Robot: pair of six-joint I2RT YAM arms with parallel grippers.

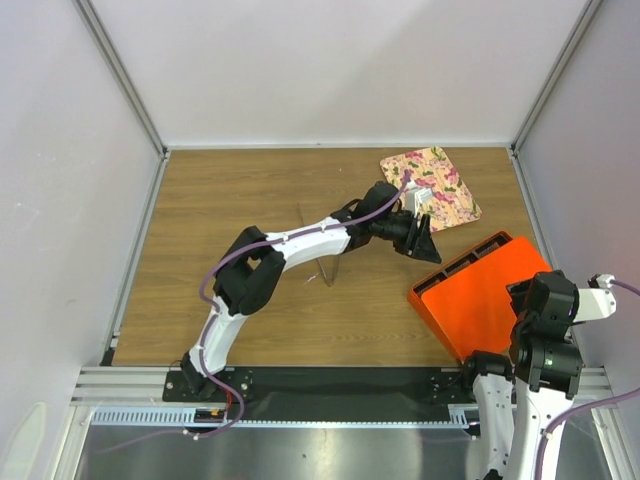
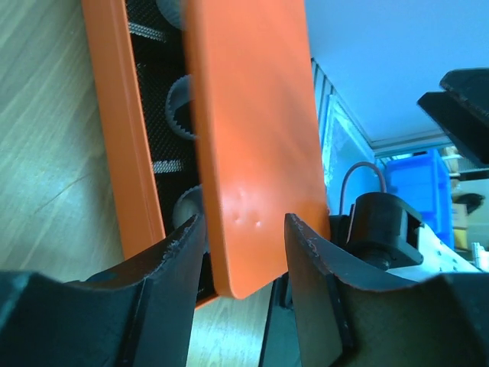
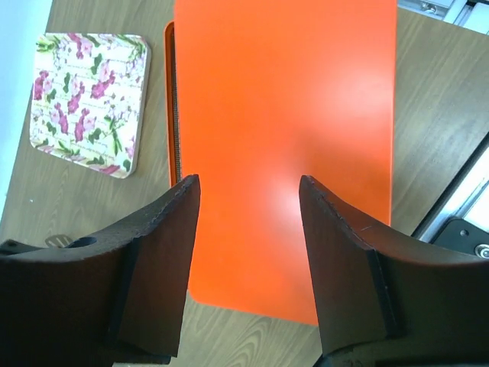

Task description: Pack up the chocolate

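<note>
The chocolate is hidden in every view. An orange box (image 1: 478, 297) lies at the table's right side, under a flat orange lid (image 3: 283, 115). In the left wrist view the lid (image 2: 252, 138) stands raised off the box wall (image 2: 122, 138). White paper cups (image 2: 180, 115) show in the dark inside. My left gripper (image 2: 244, 252) is open; the lid's corner shows beyond the gap, apart from both fingers. In the top view it (image 1: 420, 238) hovers just left of the box. My right gripper (image 3: 248, 206) is open above the lid, holding nothing.
A flowered pad (image 1: 430, 187) lies at the back right, behind the left gripper, and also shows as the flowered pad (image 3: 90, 103) in the right wrist view. A thin clear piece (image 1: 325, 268) stands mid-table beside the left forearm. White walls enclose the table.
</note>
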